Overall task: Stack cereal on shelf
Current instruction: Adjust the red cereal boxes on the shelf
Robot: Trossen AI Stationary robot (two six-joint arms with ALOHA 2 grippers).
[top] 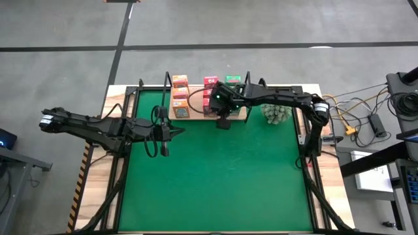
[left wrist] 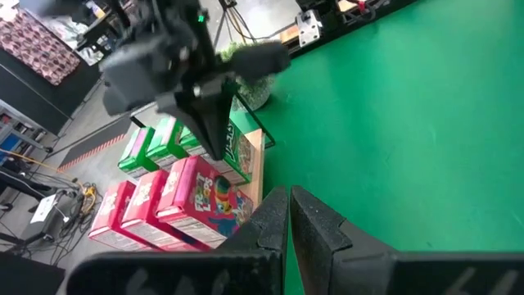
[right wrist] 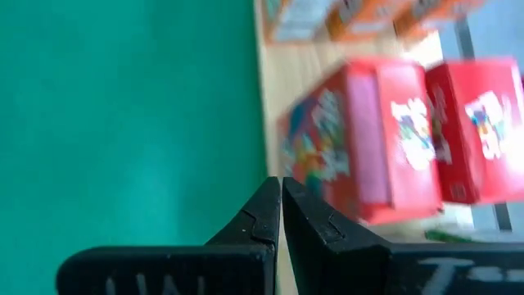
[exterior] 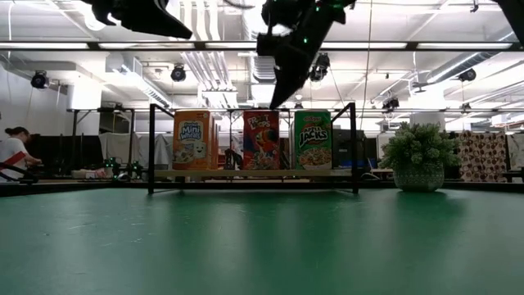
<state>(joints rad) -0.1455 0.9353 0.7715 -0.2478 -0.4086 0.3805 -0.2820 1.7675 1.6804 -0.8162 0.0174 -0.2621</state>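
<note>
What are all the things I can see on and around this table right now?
Orange cereal boxes: a row standing at one end of the shelf; the exact count is hard to tell.
Pink cereal boxes: three, in a row in the shelf's middle.
Green cereal boxes: three, in a row at the end nearest the plant.
Shelf: one, light wood with black wire uprights, at the mat's far edge.
Plant ball: one, grey-green, in a pot beside the shelf.
Mat: one, green, covering the table.
Person: one, far back in the room.
Left gripper: shut, empty, over the mat.
Right gripper: shut, empty, raised at the shelf's front edge.
</note>
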